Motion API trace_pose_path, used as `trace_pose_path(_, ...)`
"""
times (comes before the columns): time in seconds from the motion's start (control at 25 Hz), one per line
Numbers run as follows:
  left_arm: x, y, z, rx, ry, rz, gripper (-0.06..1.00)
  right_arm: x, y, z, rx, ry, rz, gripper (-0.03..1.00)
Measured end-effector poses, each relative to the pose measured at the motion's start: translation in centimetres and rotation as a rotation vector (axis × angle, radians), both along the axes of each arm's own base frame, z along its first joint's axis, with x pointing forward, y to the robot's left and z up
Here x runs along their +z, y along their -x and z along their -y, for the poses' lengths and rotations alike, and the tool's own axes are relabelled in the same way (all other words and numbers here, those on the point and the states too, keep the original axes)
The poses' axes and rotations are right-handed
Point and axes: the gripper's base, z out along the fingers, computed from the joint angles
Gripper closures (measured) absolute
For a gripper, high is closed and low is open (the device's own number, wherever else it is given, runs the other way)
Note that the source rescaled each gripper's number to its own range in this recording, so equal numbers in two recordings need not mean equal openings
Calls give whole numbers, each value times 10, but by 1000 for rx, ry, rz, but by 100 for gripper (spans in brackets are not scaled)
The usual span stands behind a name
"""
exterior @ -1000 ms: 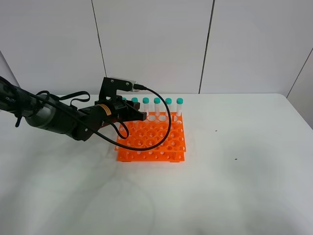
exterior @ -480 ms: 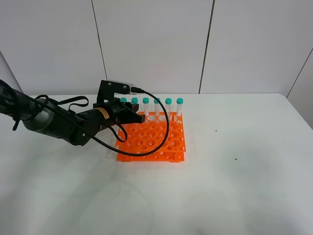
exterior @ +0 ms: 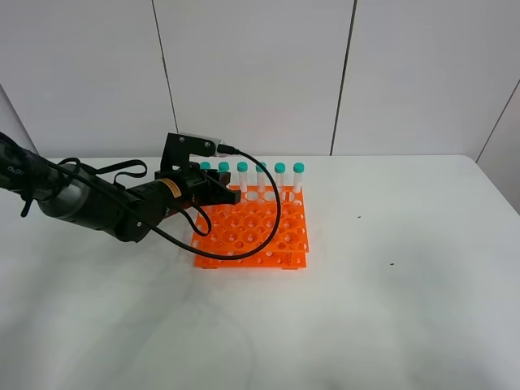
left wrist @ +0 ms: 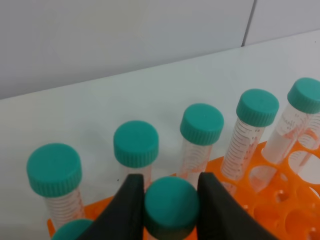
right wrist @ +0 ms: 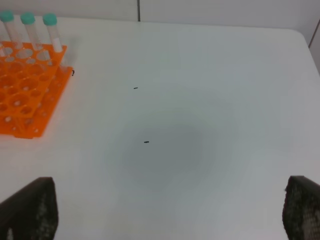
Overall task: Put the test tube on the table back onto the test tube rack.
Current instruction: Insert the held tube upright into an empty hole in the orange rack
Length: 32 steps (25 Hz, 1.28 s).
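Note:
My left gripper [exterior: 219,193] is over the back left part of the orange test tube rack [exterior: 268,236]. In the left wrist view its two black fingers [left wrist: 131,210] close on the teal cap of the test tube [left wrist: 171,205], held upright just in front of the rack's back row. The tube's lower part is hidden, so I cannot tell if it sits in a hole. Several identical tubes [left wrist: 201,125] stand in the back row [exterior: 280,175]. My right gripper [right wrist: 165,212] is open and empty above the white table [right wrist: 200,100], far from the rack [right wrist: 25,100].
A black cable [exterior: 272,219] loops from the left wrist over the rack's middle holes. Small dark specks [right wrist: 146,142] lie on the table right of the rack. A white panelled wall [exterior: 260,73] stands behind the table.
The left gripper has barely moved at the rack's back left over the last second. It has stayed still for the last half second.

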Motion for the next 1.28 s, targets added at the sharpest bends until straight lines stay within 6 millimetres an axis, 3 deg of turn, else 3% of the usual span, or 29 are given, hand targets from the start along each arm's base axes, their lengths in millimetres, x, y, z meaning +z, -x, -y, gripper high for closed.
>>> trace_pose_path(1.28, -8, 3, 8, -62, 10, -5, 94, 0, 0, 0, 0, 0, 0, -3)
